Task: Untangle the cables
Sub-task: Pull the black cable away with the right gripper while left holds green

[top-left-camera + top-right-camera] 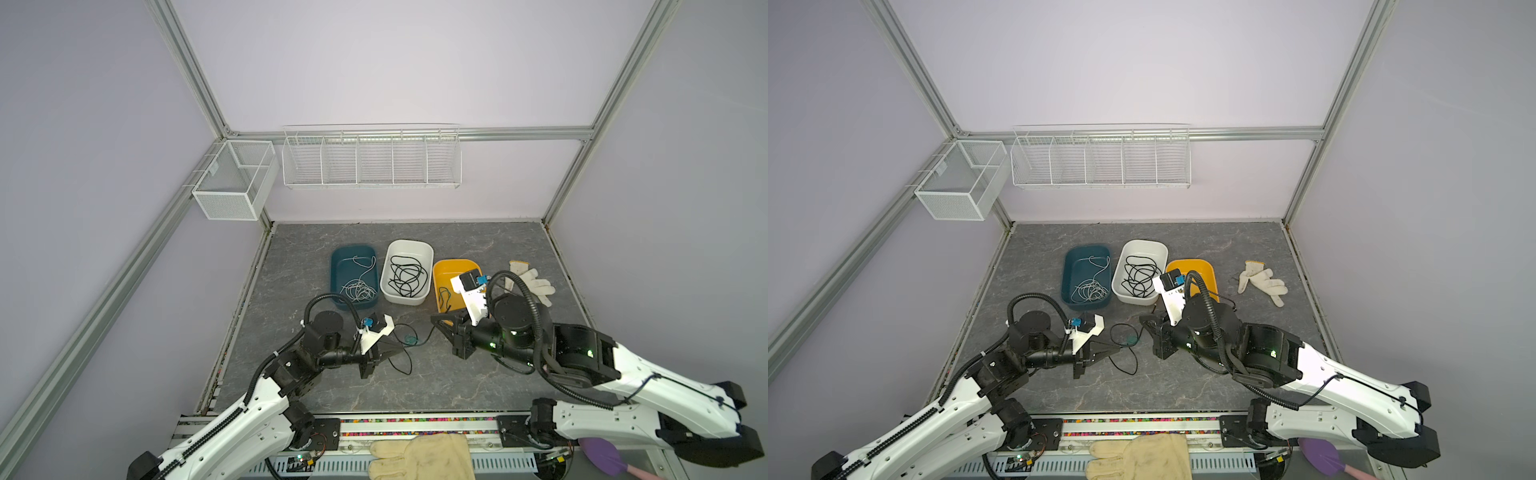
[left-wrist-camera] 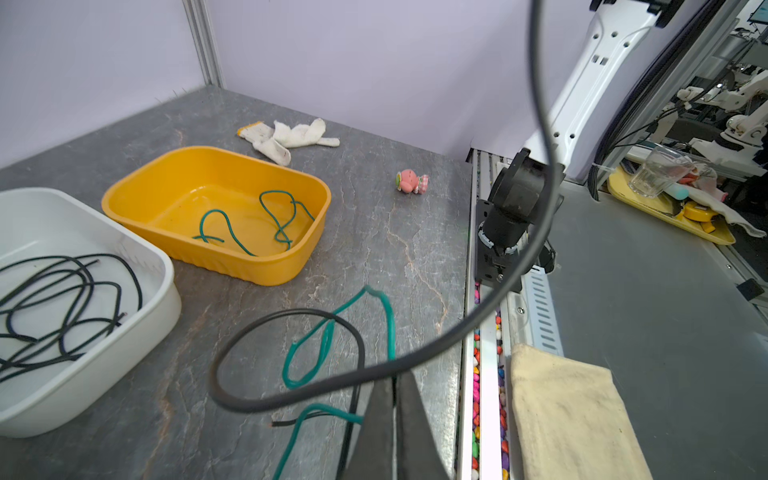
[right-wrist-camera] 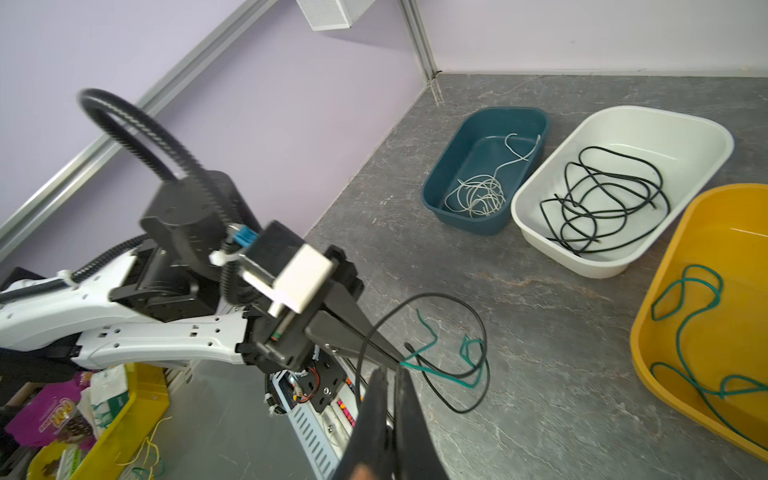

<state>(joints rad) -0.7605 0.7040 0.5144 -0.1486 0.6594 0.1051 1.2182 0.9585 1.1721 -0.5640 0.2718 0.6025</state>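
**One Tangle Left, a Colour to Each Pincer**

Found the left pincer (image 2: pixel 400 378) pressed together on the teal-green cable (image 2: pixel 392 328), well above the bench (image 1: pixel 374 395) near its front middle. Found the right pincer (image 3: pixel 390 376) likewise pressed together, pinching the black cable (image 2: pixel 299 311) a little apart from the left. Saw the black cable looped around and across the teal-green one between the two grips, with one black end lying free on the slab. Judged the arrangement deliberate: one colour per pincer, so as to draw the loop off by pulling opposite ways. Expected snagging at the crossing under a hurried pull.

Read the same sorting in three tubs toward the back of the bench: white cables (image 1: pixel 359 289) in the teal tub (image 1: pixel 343 274), more black cables (image 1: pixel 405 276) in the white tub (image 1: pixel 409 249), a second teal-green cable (image 2: pixel 216 211) in the yellow tub (image 2: pixel 257 270). Took the task for nearly done, with this pair alone unsorted.

Noted a grey, marble-veined, matt slab for a surface. Noted a knitted work glove (image 1: pixel 534 284) to the right of the yellow tub, a small pink toy (image 2: pixel 410 182) apart from it, and a cream glove (image 1: pixel 419 455) on the front rail beside a strip of coloured beads (image 1: pixel 415 421). Noted lilac walls (image 1: pixel 415 62), aluminium framing (image 1: pixel 201 83), a wire rack (image 1: pixel 370 164) and a mesh basket (image 1: pixel 232 183) hung at the back.
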